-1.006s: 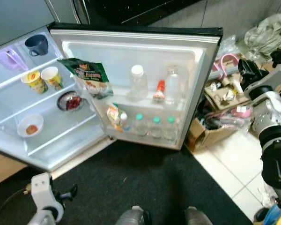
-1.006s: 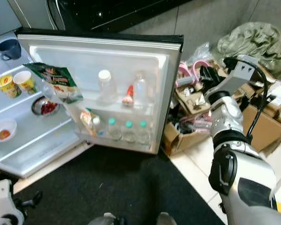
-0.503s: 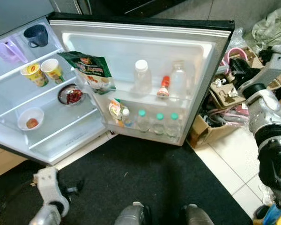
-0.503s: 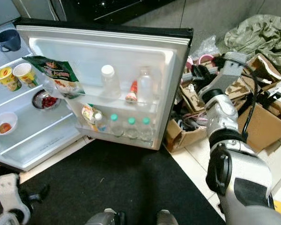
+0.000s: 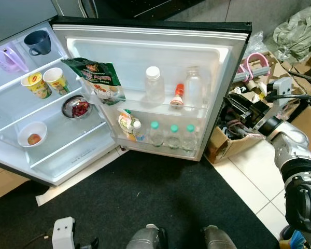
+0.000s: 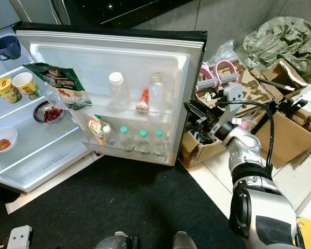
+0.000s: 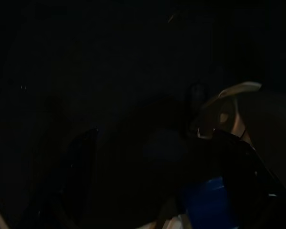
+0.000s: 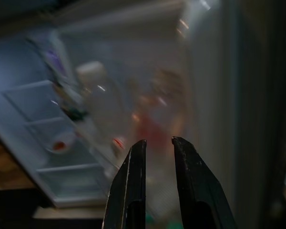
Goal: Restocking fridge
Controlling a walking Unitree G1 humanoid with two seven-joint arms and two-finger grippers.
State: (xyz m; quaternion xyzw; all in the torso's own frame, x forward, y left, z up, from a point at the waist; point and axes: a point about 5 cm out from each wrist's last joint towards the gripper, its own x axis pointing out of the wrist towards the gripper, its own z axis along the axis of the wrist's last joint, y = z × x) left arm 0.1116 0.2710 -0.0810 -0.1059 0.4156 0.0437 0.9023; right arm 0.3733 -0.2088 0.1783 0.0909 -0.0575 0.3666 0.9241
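Observation:
The fridge stands open, its door (image 5: 145,46) swung out toward me. The upper door shelf holds a green snack bag (image 5: 96,80), a white-capped clear bottle (image 5: 153,85), a small red bottle (image 5: 177,96) and another clear bottle (image 5: 193,88). Three green-capped bottles (image 5: 171,136) stand on the lower shelf. Inside are two yellow cups (image 5: 44,83), a bowl of red food (image 5: 79,107) and a white bowl (image 5: 32,136). My right gripper (image 6: 194,115) hovers just off the door's free edge, pointing at the shelves, open by a narrow gap and holding nothing. My left arm (image 5: 62,233) hangs low.
A blue mug (image 5: 37,40) sits on the top fridge shelf. Cardboard boxes (image 6: 280,124) full of clutter crowd the floor right of the door, with a grey-green bundle (image 6: 280,39) behind. A black mat (image 5: 160,197) lies under my feet and white tiles (image 5: 249,181) to the right.
My right arm has moved across from by the boxes to the door's free edge. The left arm has dropped lower at the bottom left.

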